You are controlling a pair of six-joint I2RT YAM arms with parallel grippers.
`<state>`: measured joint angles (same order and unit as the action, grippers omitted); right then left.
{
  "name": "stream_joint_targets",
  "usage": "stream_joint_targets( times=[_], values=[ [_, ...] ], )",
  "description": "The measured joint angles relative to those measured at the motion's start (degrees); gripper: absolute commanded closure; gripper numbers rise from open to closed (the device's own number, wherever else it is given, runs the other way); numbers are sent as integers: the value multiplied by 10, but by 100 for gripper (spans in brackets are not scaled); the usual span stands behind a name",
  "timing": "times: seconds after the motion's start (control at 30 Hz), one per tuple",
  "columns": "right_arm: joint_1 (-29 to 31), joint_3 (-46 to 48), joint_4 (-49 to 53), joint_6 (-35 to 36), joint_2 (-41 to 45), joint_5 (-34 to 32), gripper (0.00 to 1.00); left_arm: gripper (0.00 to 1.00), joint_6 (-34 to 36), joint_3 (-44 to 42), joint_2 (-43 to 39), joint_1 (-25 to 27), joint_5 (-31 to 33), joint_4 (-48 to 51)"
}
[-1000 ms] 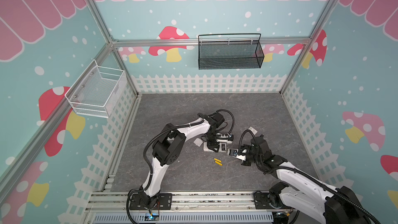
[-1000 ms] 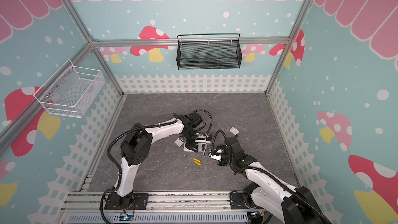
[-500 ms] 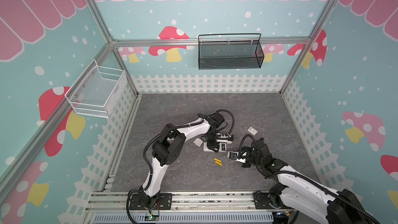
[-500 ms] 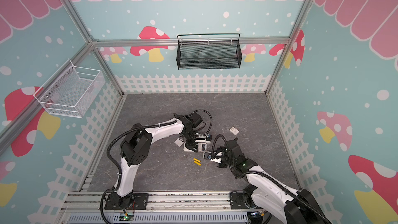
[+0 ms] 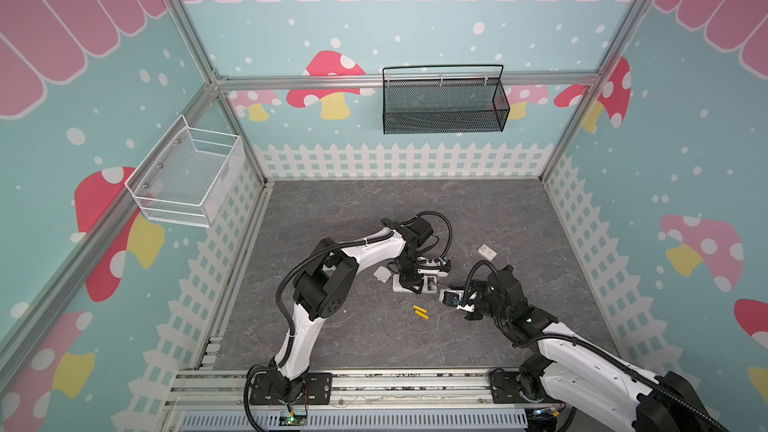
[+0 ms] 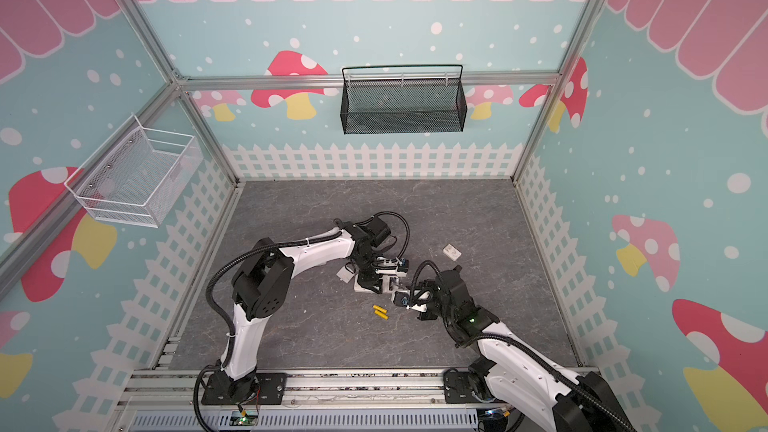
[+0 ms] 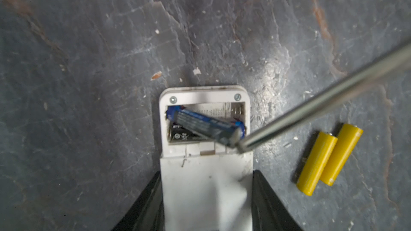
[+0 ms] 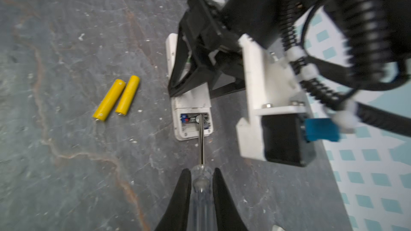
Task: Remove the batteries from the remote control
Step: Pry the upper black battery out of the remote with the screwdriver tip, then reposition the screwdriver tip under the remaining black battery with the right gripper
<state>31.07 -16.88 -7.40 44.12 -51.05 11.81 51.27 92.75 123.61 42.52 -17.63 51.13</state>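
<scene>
My left gripper (image 7: 206, 174) is shut on the white remote control (image 7: 201, 94), pinning it to the floor. Its battery bay is uncovered. A blue battery (image 7: 206, 124) sits tilted in the bay with one end lifted, above a black battery (image 7: 180, 135) lying flat. My right gripper (image 8: 202, 171) is shut on the clear handle of a screwdriver (image 8: 201, 196). The screwdriver's steel shaft (image 7: 311, 105) reaches the blue battery's raised end. Two yellow batteries (image 7: 329, 158) lie side by side on the floor beside the remote, seen in both top views (image 5: 420, 312) (image 6: 380, 312).
A small white cover piece (image 5: 381, 273) lies left of the remote and another white piece (image 5: 487, 251) lies behind the right arm. A black mesh basket (image 5: 444, 105) hangs on the back wall, a white wire basket (image 5: 187, 176) on the left wall.
My right arm has shifted a little to the right and toward the front. The left arm and the yellow batteries have not moved.
</scene>
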Motion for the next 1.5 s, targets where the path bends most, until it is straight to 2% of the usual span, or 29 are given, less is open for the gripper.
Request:
stream_joint_targets(
  times=[0.3,0.6,0.87,1.2,1.4,1.5],
  values=[
    [-7,0,-16,0,5,-50,100,55,-3,-2,-2,2,7,-4],
    [-7,0,-12,-3,17,-65,100,71,-16,0,-3,5,28,-3],
    [-10,0,-7,-32,24,-74,100,75,-5,6,-3,11,46,1],
    [-87,-29,23,-133,59,-33,100,75,-39,15,-3,-5,77,-11],
    [-167,-123,84,-253,13,22,100,71,-66,0,-11,-9,75,-25],
    [-178,-177,128,-333,-35,46,100,64,-72,-8,-14,-9,75,-31]
  ],
)
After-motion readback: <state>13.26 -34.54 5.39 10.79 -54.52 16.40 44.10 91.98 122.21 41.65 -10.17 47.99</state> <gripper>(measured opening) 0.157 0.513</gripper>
